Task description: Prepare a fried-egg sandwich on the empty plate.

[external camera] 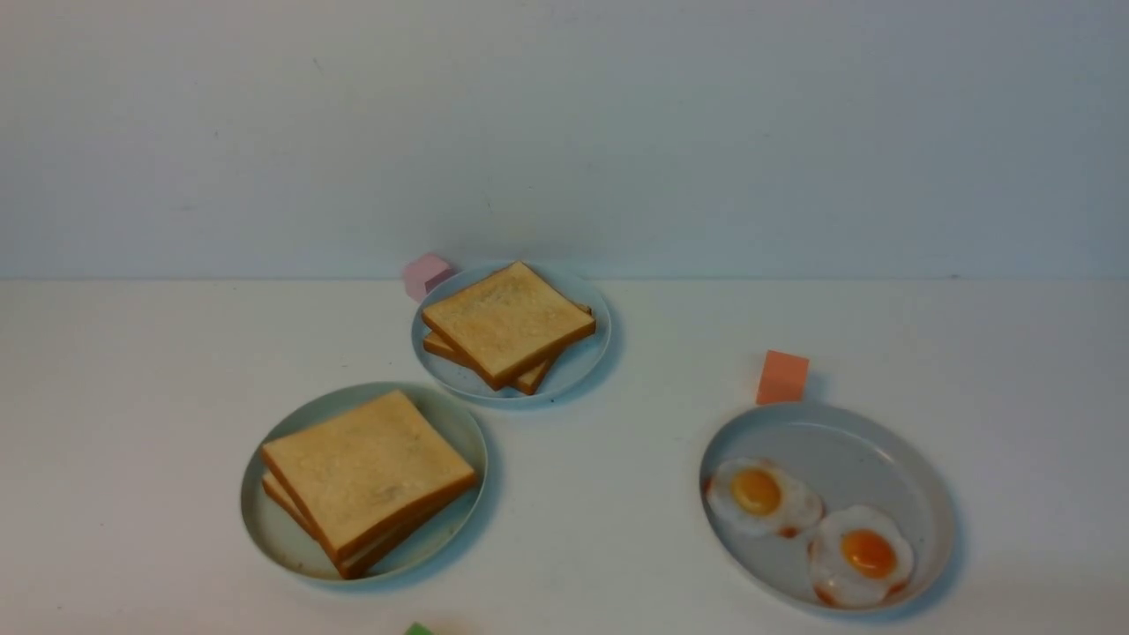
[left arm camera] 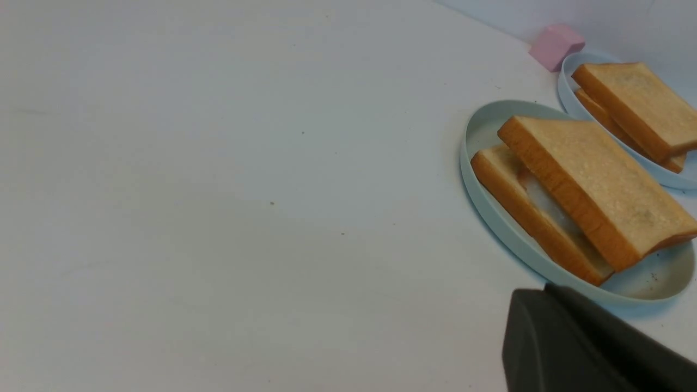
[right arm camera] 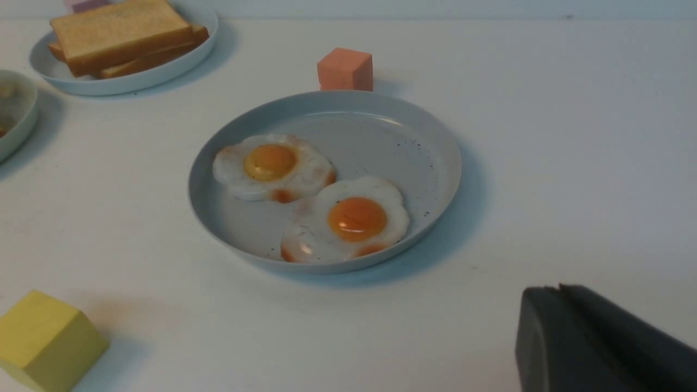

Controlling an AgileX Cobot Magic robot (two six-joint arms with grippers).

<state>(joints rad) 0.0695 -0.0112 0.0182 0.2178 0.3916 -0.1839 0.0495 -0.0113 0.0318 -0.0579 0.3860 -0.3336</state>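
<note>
The fried-egg sandwich [external camera: 366, 472] lies on the pale mint-green plate [external camera: 265, 529] at the front left: two toast slices, the upper one shifted. In the left wrist view the sandwich [left arm camera: 588, 185] shows a white strip of egg [left arm camera: 547, 201] between the slices, and the plate's rim [left arm camera: 474, 179] is near. My left gripper [left arm camera: 546, 287] is shut and empty, just outside that rim. My right gripper [right arm camera: 558, 287] is shut and empty, above the table short of the grey plate [right arm camera: 435, 141]. Neither gripper shows in the front view.
A pile of plain toast [external camera: 507, 322] sits on a small pale blue plate [external camera: 582, 366] at the back. The grey plate [external camera: 935, 494] holds two fried eggs [external camera: 763, 496] [external camera: 860, 556]. A pink block [external camera: 427, 275], an orange block [external camera: 782, 377] and a yellow block [right arm camera: 46, 340] stand around.
</note>
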